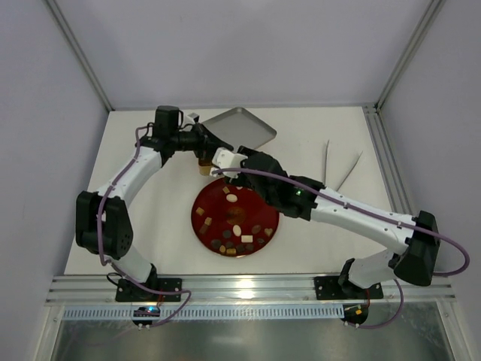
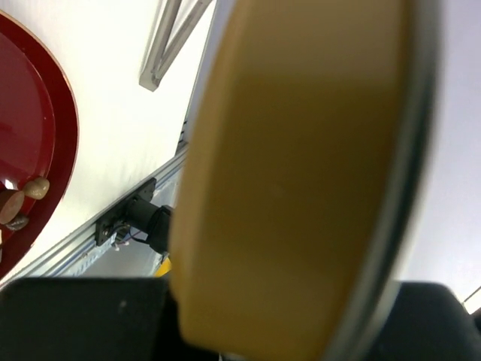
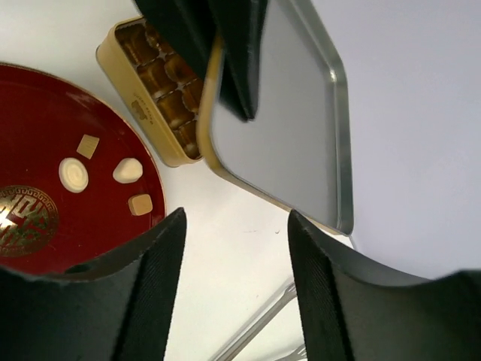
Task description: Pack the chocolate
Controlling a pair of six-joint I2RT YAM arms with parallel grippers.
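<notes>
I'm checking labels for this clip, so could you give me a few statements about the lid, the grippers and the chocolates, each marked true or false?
1. The left gripper clamps the lid by its edge. True.
2. The right gripper holds a chocolate. False: its jaws stand open with nothing between them.
3. Chocolates lie on the red plate. True.
4. The lid sits closed on the box. False: the lid is held up tilted, and the box's compartments show.
5. The tweezers lie left of the plate. False: they lie to its right, untouched.
</notes>
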